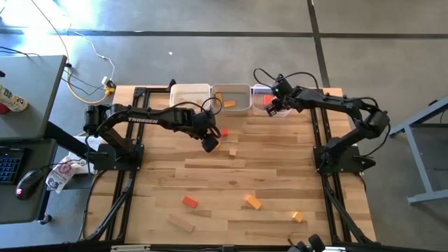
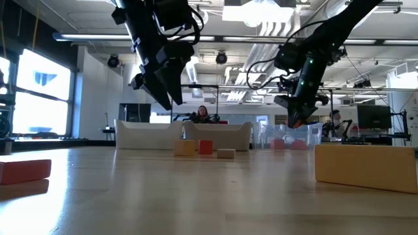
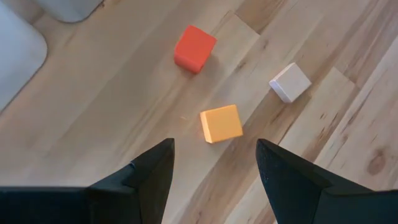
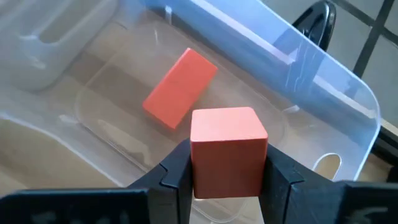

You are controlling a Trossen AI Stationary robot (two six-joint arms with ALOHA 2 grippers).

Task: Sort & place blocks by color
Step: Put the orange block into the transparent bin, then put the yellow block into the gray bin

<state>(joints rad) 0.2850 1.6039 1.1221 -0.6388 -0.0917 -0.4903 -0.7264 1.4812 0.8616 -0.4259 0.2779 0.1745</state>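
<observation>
Three bins stand in a row at the top middle of the high view, along the bench's (image 1: 280,168) far edge: the left bin (image 1: 190,96), the middle bin (image 1: 232,97) holding two blocks (image 1: 229,104), and the right bin (image 4: 323,81) holding a bar (image 4: 179,88). Just below the bins, three cubes (image 3: 221,123) lie near each other. Four more blocks (image 1: 190,202) are scattered across the lower part of the frame.

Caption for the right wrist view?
Right end effector holds a red cube above a clear bin containing a red bar.
</observation>
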